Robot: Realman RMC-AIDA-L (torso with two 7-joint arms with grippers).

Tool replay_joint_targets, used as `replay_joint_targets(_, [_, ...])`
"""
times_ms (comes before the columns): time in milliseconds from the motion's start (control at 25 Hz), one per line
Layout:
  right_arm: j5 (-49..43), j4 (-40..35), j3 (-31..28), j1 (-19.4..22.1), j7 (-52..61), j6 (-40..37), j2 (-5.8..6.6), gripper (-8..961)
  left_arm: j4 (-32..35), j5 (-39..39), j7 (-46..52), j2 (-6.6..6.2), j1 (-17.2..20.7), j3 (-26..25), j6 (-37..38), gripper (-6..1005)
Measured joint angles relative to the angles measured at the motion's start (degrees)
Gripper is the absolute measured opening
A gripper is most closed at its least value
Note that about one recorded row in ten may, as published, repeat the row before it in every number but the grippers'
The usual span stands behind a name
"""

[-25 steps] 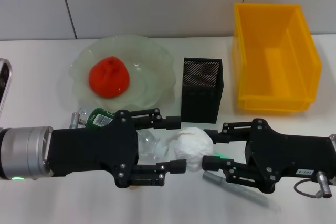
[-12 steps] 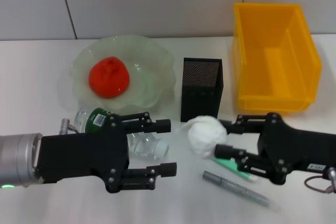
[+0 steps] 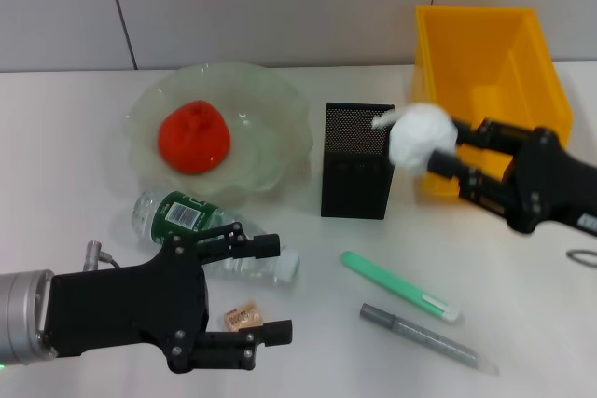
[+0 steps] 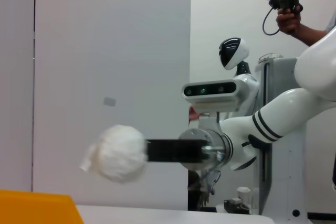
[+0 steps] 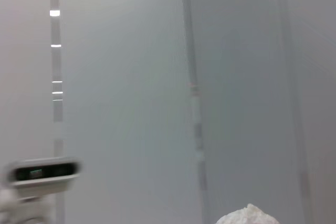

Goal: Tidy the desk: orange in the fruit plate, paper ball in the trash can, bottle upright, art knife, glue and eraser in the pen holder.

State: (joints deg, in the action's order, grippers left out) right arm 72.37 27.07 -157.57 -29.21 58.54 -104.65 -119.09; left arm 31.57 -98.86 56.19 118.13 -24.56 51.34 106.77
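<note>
The right gripper (image 3: 438,149) has its black jaws clamped on the paper ball (image 3: 419,136), a crumpled white wad with a ragged flap, held up off the desk just beside the near left corner of the trash can (image 3: 489,100), a glossy yellow plastic bin with a stepped floor. The wad hides the gripper's fingertips, and from the right wrist only the ball's top (image 5: 248,215) shows. Beside the jaws stands the pen holder (image 3: 358,159), a square cup of black metal mesh, upright. The left gripper (image 3: 263,288) hangs low with its jaws spread apart and empty. On the desk below its upper finger lies the bottle (image 3: 213,232), clear ribbed plastic with a green label, on its side, long axis slanting away from the robot toward its left; its cap end shows past the upper fingertip. On the desk below the open jaws sits the eraser (image 3: 242,316), a small tan block, partly covered. Well beyond them the wrinkled red-orange orange (image 3: 193,137) rests in the fruit plate (image 3: 280,114), wavy-rimmed pale-green glass. Between the two grippers a green pen (image 3: 398,286) and a grey pen (image 3: 427,337) lie flat, both slanting.
</note>
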Motion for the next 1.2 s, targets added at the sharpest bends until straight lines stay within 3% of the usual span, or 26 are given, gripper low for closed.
replay_joint_targets(520, [14.19, -2.20, -1.84, -2.38, -3.12, 27.79, -0.05, 414, -0.35, -0.03, -0.34, 0.13, 1.88, -0.19, -2.36, 811])
replay_joint_targets(920, [19.12, -3.18, -1.57, -3.50, -3.90, 38.63, 0.08, 415, -1.06, -0.02, -1.72, 0.22, 1.89, -0.04, -3.73, 810])
replay_joint_targets(1200, [18.90, -4.33, -0.59, -4.59, -3.91, 40.89, 0.18, 417, -1.08, 0.03, -1.82, 0.34, 2.00, 0.25, -4.59, 809])
